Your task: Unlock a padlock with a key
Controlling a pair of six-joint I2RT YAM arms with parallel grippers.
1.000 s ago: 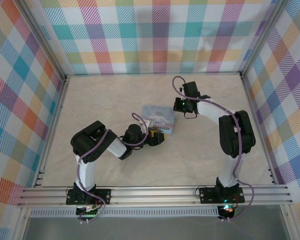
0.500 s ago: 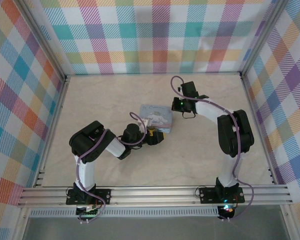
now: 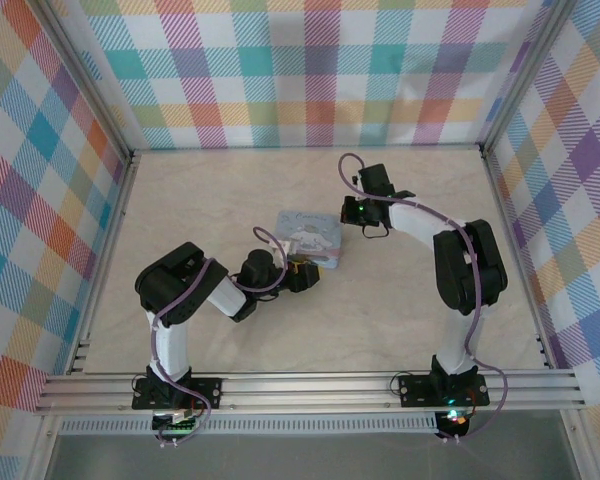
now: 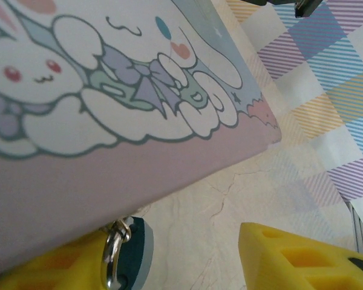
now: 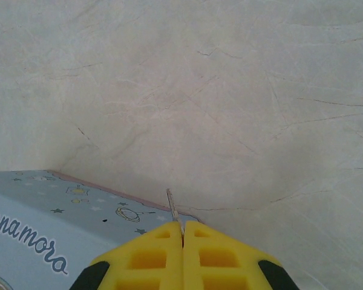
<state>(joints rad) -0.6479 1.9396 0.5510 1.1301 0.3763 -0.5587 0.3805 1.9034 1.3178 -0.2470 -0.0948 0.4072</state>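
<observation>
1. find the key (image 5: 172, 206) pinched in the clenched right end effector (image 5: 182, 234), a thin grey metal sliver poking out past the shut yellow pads, at 2 o'clock of the cartoon tin (image 3: 312, 237) in the top view.
2. find the padlock (image 4: 135, 251) at 6 o'clock of the tin, just beside its near edge, lying against one yellow finger (image 4: 54, 266) of the left end effector (image 4: 187, 260). read those jaws as spread, the other finger well apart from the lock, so no real clamp on it.
3. close on the padlock's flat teal sides first, judged the safest move before bringing the key over. steer clear of the shackle (image 4: 111, 257), a shiny round steel loop likely to slip.
4. turn the keyhole face clear of the tin; cannot tell which face carries it.
5. approach slowly, key in line with the slot; so slim a blade, likely to twist between latticed plastic fingers.
6. mind the surfaces: smooth glossy printed tin lid; pale marbled table (image 5: 230, 90), hard and slick, easy for a small lock to skate on.
</observation>
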